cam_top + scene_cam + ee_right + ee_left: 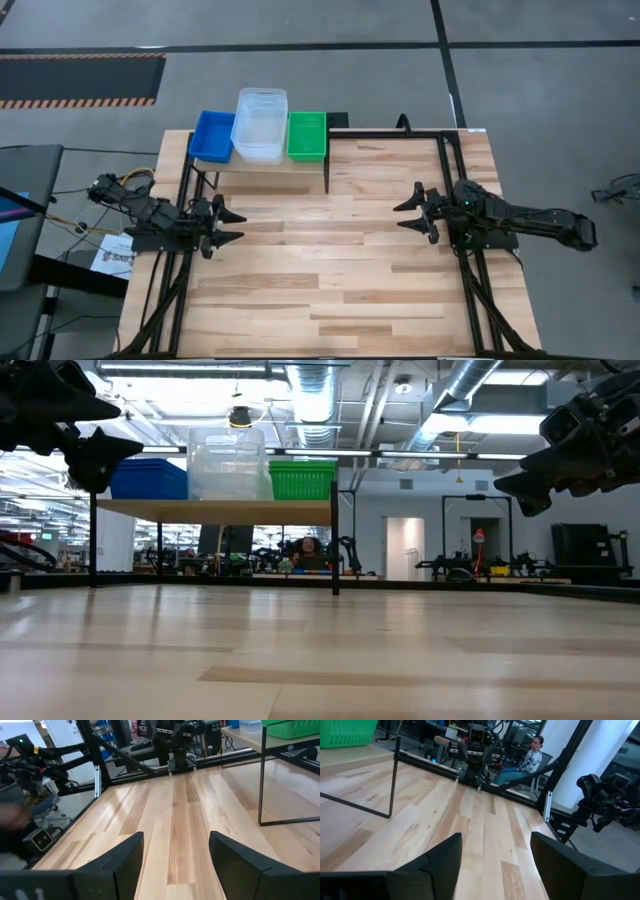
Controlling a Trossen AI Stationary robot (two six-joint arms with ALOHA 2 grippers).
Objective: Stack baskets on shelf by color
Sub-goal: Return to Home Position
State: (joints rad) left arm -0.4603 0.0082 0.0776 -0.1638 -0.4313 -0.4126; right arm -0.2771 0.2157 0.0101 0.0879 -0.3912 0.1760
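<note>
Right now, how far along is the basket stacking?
Done: blue baskets, clear baskets and green baskets sit side by side on the shelf. In hand: nothing; left gripper and right gripper hover open and empty over the table. Left: no basket shows off the shelf, so likely only parking the arms.

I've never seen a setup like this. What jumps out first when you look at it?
Three stacks stand in a row on the small shelf at the far edge of the table: blue baskets, clear baskets, green baskets, the clear stack tallest. Two dark arms flank the table, the left gripper and right gripper both open, empty and facing each other.
</note>
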